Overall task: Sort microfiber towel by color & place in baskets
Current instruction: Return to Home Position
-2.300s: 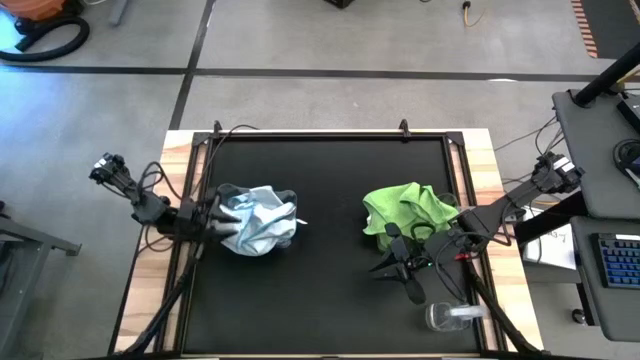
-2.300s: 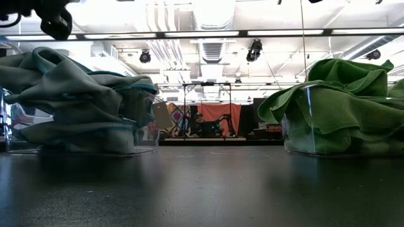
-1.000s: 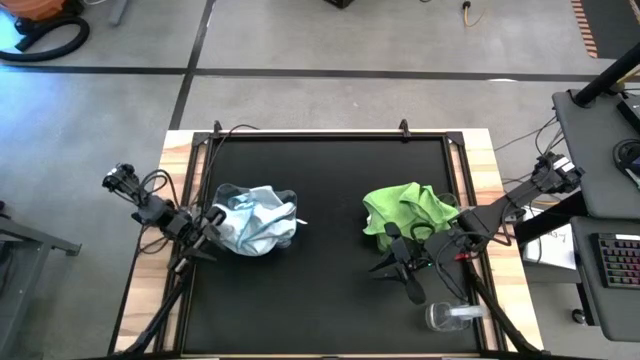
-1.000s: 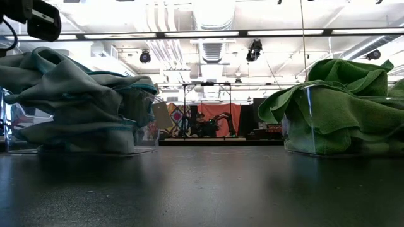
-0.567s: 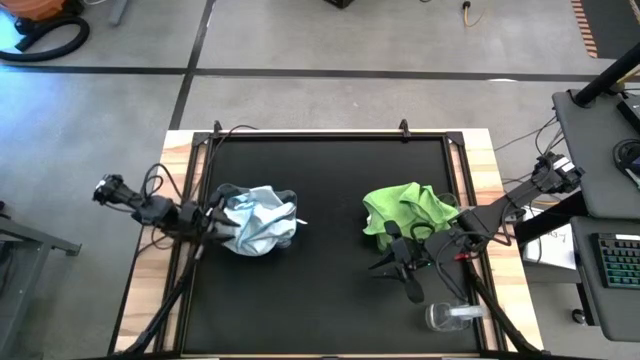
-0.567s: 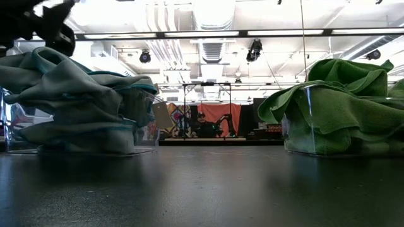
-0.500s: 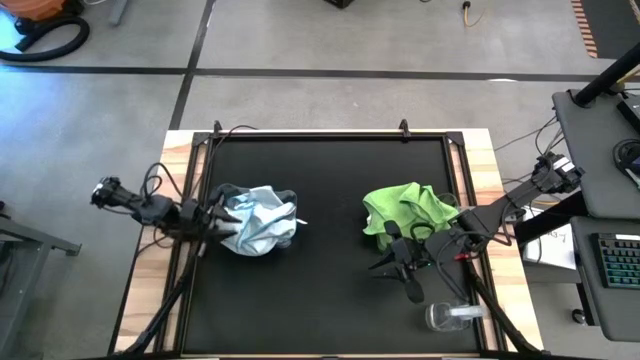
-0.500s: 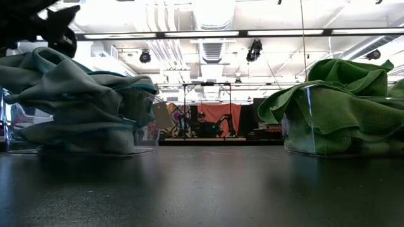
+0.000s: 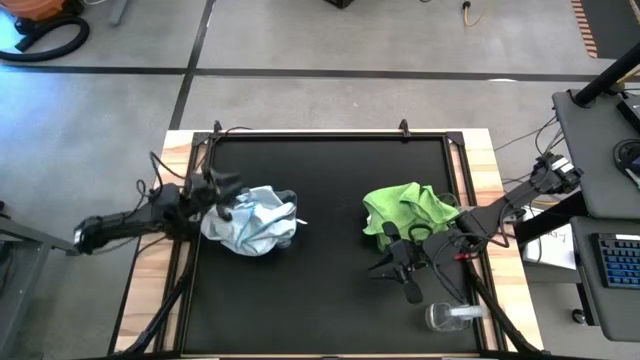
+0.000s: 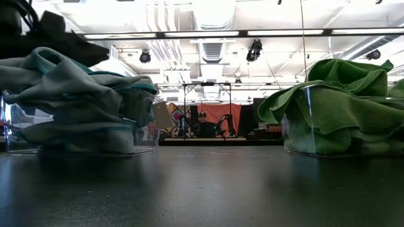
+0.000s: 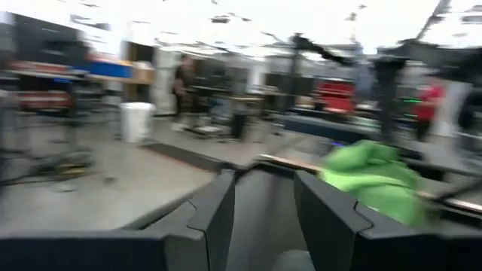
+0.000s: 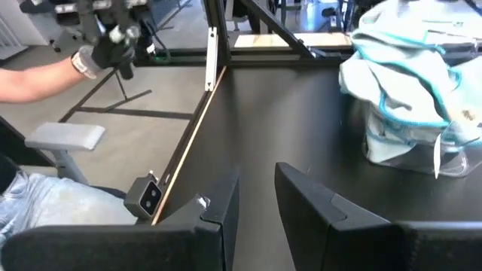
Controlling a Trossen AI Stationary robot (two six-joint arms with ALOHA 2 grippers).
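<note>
Pale blue microfiber towels [image 9: 255, 220] are heaped in the left clear basket [image 12: 392, 149] and spill over its rim. Lime green towels [image 9: 405, 212] fill the right basket [image 10: 302, 116] and drape over its wall. My left gripper [image 9: 230, 192] hovers open over the far left corner of the blue heap; it shows as a dark shape [image 10: 57, 39] in the low view. Its wrist view looks level across the table at the green towels [image 11: 376, 179]. My right gripper [image 9: 380, 265] waits mostly shut on the near side of the green basket, facing the blue heap [image 12: 407, 75].
A small clear round container with a white part [image 9: 450, 317] lies near the table's near right corner. The black table top [image 9: 330, 180] stretches bare between the two baskets. Beyond the table's left edge a person's arm and gloved hand [image 12: 94, 56] show in the right wrist view.
My left arm has swung about: the gripper drew back toward the table's left edge, came back to the blue heap, then shifted toward the far edge over the heap's far left corner. The towels, the baskets and my right arm have stayed where they were.
</note>
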